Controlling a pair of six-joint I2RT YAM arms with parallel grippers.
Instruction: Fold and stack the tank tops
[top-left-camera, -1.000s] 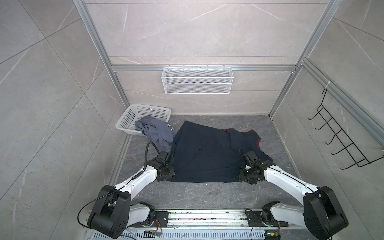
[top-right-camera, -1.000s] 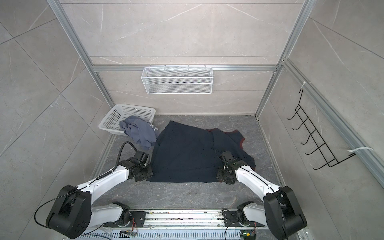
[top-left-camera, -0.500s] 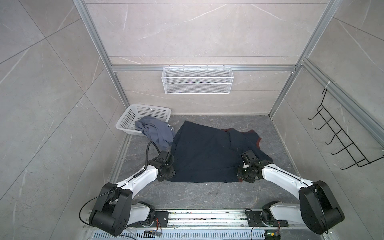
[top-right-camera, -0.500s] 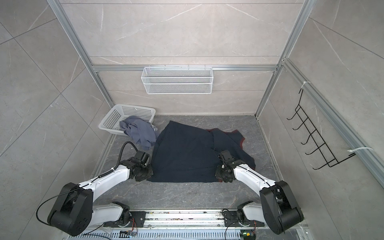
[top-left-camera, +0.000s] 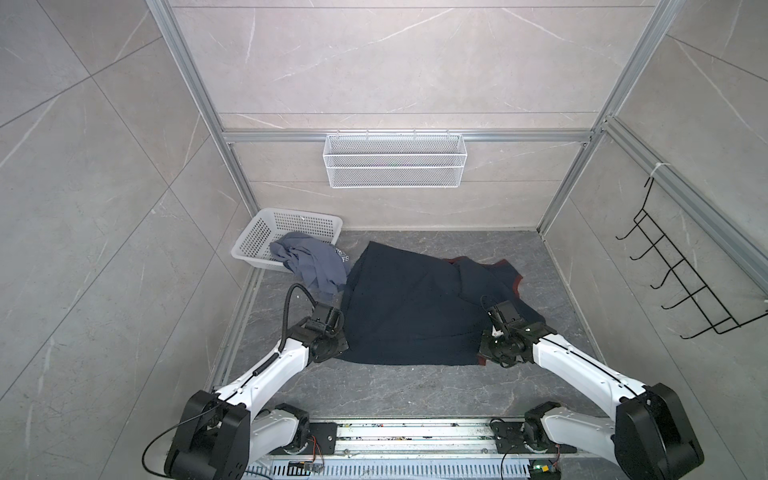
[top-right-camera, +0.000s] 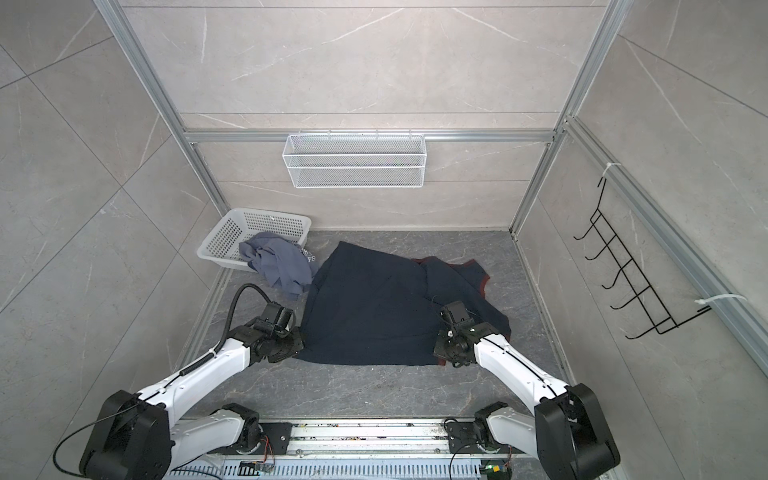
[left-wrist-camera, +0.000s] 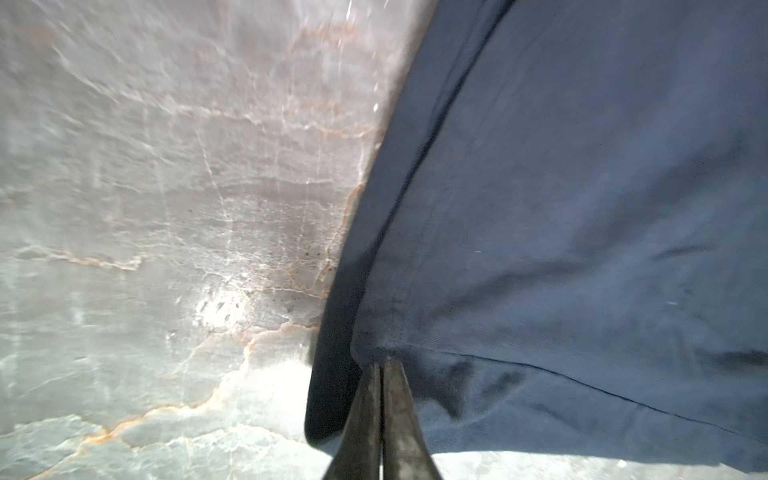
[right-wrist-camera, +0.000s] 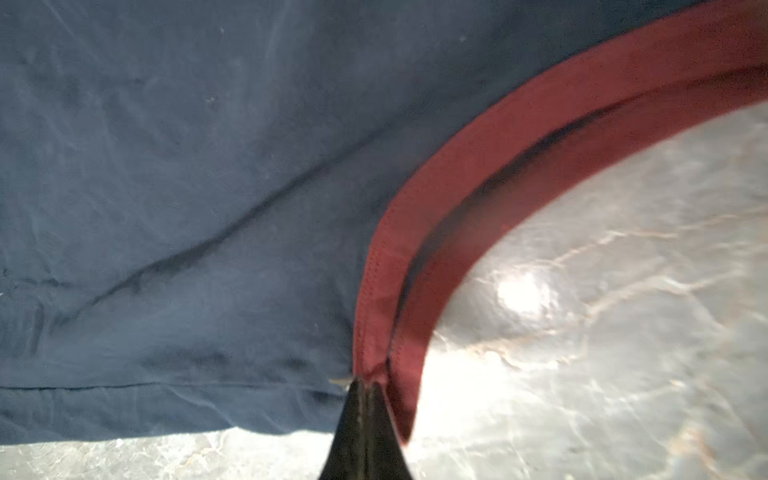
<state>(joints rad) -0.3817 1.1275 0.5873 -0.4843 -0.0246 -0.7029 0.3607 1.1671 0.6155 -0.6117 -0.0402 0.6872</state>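
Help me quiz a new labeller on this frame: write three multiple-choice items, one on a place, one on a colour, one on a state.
1. Where is the blue-grey tank top?
A. spread flat mid-floor
B. spilling out of the white basket at the back left
C. hanging on the side wall

2. What colour is the trim on the navy tank top?
A. white
B. yellow
C. dark red

3. How are the left gripper and right gripper?
A. both shut on the navy tank top's near edge
B. both open above it
C. left shut, right open

Key:
1 B, in both top views it hangs crumpled over the basket's near rim.
2 C, the right wrist view shows a dark-red band along the armhole.
3 A, each wrist view shows closed jaws with cloth pinched at the tips.
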